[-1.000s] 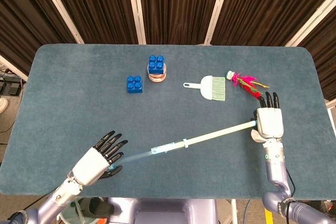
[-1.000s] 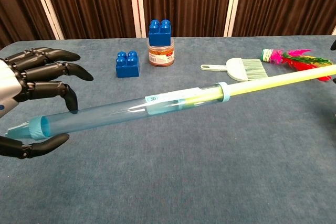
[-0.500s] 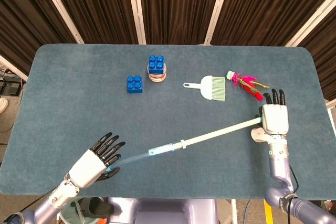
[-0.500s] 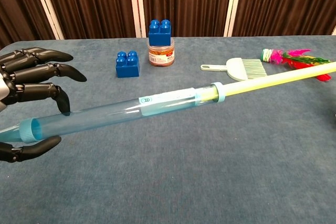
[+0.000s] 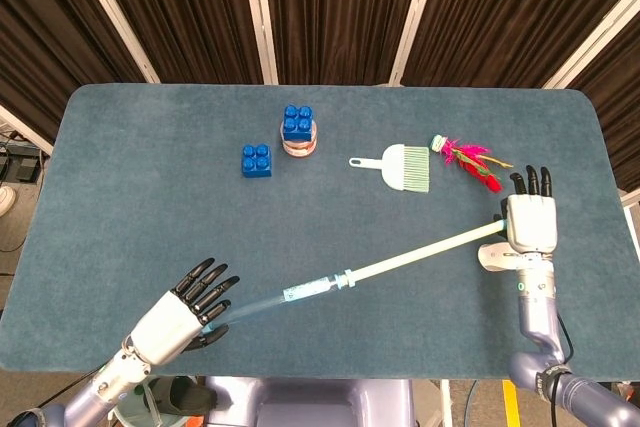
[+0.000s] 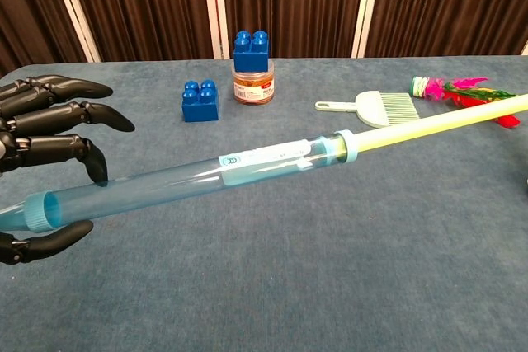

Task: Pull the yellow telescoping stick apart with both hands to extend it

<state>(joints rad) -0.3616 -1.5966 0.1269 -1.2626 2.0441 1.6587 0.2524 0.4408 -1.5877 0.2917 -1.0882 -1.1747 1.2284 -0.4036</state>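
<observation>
The yellow telescoping stick (image 5: 420,253) slants across the front of the table, its yellow rod sliding out of a clear blue tube (image 6: 181,179) through a pale collar (image 6: 345,145). My left hand (image 5: 185,312) holds the tube's capped end at the lower left, between the thumb below and the fingers (image 6: 58,113) above. At the right, my right hand (image 5: 528,227) grips the yellow tip with its fingers pointing away from me. The stick hangs off the table between the two hands. The chest view shows the right hand only past its edge.
A blue block (image 5: 257,160) lies at the back left of centre. Next to it another blue block (image 5: 297,124) sits on a small jar (image 6: 252,88). A pale green hand brush (image 5: 400,167) and a pink feather shuttlecock (image 5: 465,159) lie at the back right.
My left hand has drawn toward the lower left and my right hand has shifted right and back. More yellow rod shows outside the blue tube.
</observation>
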